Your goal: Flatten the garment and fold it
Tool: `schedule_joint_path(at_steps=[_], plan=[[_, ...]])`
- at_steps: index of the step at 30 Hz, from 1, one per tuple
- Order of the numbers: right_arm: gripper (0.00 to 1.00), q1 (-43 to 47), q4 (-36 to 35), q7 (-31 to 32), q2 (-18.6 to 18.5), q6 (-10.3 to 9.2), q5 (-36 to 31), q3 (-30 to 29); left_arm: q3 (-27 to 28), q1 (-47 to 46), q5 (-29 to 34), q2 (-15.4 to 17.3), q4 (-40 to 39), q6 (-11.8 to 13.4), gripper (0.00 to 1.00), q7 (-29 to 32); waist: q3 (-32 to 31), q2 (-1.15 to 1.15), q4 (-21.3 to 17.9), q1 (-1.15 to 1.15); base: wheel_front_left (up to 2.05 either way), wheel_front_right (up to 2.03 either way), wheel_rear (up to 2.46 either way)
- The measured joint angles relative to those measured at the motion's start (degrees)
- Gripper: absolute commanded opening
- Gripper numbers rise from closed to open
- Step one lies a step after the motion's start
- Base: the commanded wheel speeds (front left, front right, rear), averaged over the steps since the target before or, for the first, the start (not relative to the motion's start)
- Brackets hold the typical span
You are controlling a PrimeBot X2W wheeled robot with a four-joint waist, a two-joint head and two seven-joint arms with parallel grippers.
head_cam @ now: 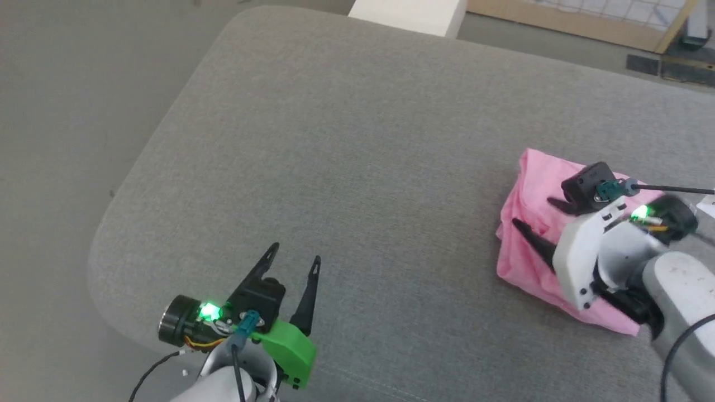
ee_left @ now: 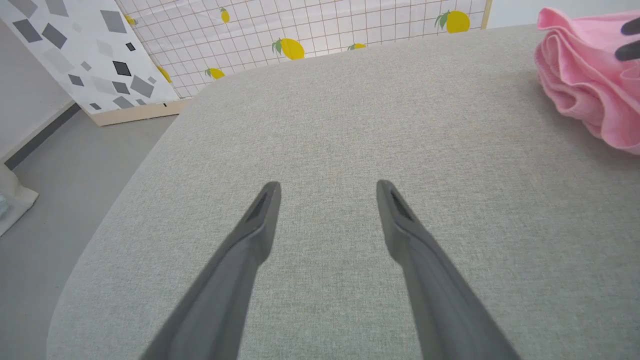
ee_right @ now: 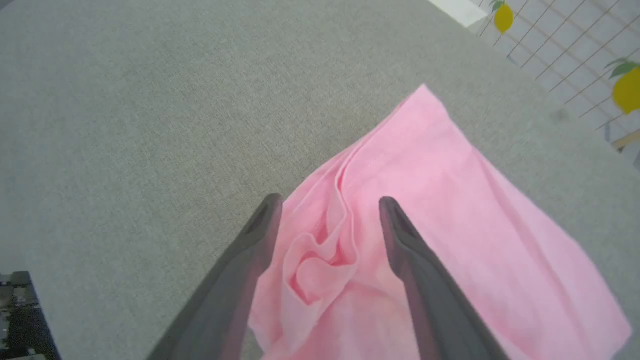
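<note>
**Both grippers open, garment bunched under the right one**

Surroundings: a white block (head_cam: 410, 14) sits on the floor (head_cam: 67, 84) just past the far edge of the cushion (head_cam: 357, 139). A lemon-print panel (ee_left: 300, 30) with a grid and wooden frame stands behind the far edge. A grey-shapes panel (ee_left: 75, 50) leans beside it on the far left. A thin black cable (head_cam: 670, 190) runs off the right wrist toward the right, above the cloth. There's a dark object (ee_right: 20, 315) in the lower-left corner of the right wrist view; can't tell what it is.

Surface: wide grey woven cushion with rounded corners and a seam along the near edge. The fabric is flat and even. The floor around it is plain grey.

Garment (head_cam: 522, 268): pink, on the right side of the cushion, roughly mid-depth. It's not flat. It lies as a loose folded heap, with one corner pointing far and stacked ruffled edges facing left in the left wrist view.

Right gripper (head_cam: 532, 212): over the left part of the garment, fingers spread and pointing left. In the right wrist view a crumpled ridge of cloth sits between the two fingers. It lies loose between them and is not pinched. Most of the cloth runs off to the right of the fingers, and bare cushion is on their left.

Left gripper (head_cam: 295, 254): near left, fingers spread and pointing far, over bare cushion. It's well apart from the garment, which shows at the upper right of its wrist view.
</note>
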Motion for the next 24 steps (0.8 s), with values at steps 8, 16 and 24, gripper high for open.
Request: schedule_joint_path(at_steps=[8, 16, 24], plan=[[1.0, -4.75, -3.63, -15.27, -9.72, 0.02, -3.08, 2.52, 2.79, 0.03, -1.71, 1.63, -0.62, 0.46, 1.0, -0.7, -2.45, 0.0, -4.55, 0.0, 0.0, 0.0, 0.0], [1.0, -0.43, -4.22, -27.36, -12.87, 0.02, -6.16, -9.12, 5.41, 1.1, -3.75, 3.86, -2.13, 2.05, 1.0, -1.53, -4.38, 0.0, -9.6, 0.0, 0.0, 0.0, 0.0], [1.0, 15.78, -9.84, -30.16, -4.24, 0.01, -9.4, -25.42, 6.1, 4.17, -4.43, 5.58, -3.88, 2.97, 1.0, -1.97, -5.84, 0.0, -13.4, 0.0, 0.0, 0.0, 0.0]])
